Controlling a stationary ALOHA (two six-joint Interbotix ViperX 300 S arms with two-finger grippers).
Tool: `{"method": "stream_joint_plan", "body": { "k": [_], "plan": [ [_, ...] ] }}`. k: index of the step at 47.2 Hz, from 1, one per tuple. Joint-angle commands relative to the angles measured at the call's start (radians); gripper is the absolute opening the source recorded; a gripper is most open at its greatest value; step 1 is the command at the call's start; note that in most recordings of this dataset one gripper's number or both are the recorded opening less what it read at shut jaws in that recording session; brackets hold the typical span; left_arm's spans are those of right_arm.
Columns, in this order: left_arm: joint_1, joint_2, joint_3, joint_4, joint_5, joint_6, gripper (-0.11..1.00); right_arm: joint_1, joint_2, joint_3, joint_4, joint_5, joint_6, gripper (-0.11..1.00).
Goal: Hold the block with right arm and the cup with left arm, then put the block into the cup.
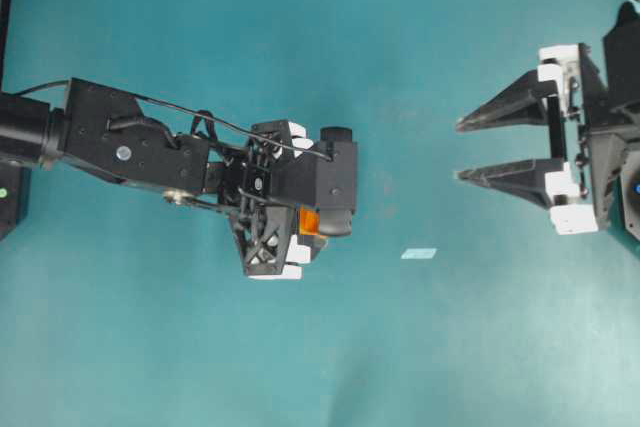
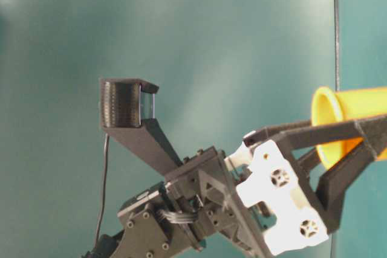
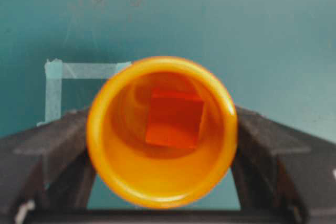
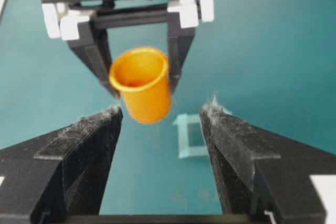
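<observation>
My left gripper (image 1: 300,203) is shut on the orange-yellow cup (image 3: 161,182) and holds it off the table. The small orange block (image 3: 175,119) lies inside the cup, against its bottom. From overhead only a bit of the cup (image 1: 308,220) shows beside the wrist camera. In the table-level view the cup (image 2: 357,119) sits between the lattice fingers (image 2: 314,130). My right gripper (image 1: 459,150) is open and empty, well to the right of the cup. In the right wrist view the right gripper (image 4: 161,109) faces the cup (image 4: 140,85), some way short of it.
A pale tape strip (image 1: 419,253) lies on the teal table between the two grippers. A separate tape square outline shows under the cup in the left wrist view (image 3: 58,77) and in the right wrist view (image 4: 189,135).
</observation>
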Motion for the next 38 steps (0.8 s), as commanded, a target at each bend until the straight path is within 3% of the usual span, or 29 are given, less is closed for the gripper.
{"method": "stream_joint_plan", "body": {
  "k": [1,38],
  "plan": [
    [0.002,-0.017,-0.015,0.002,-0.002,0.002,0.69,-0.003,-0.012,-0.011,0.002,0.006,0.002,0.63],
    [0.002,-0.017,-0.015,0.002,-0.002,0.002,0.69,-0.003,0.034,-0.034,0.002,0.035,0.003,0.63]
  ]
}}
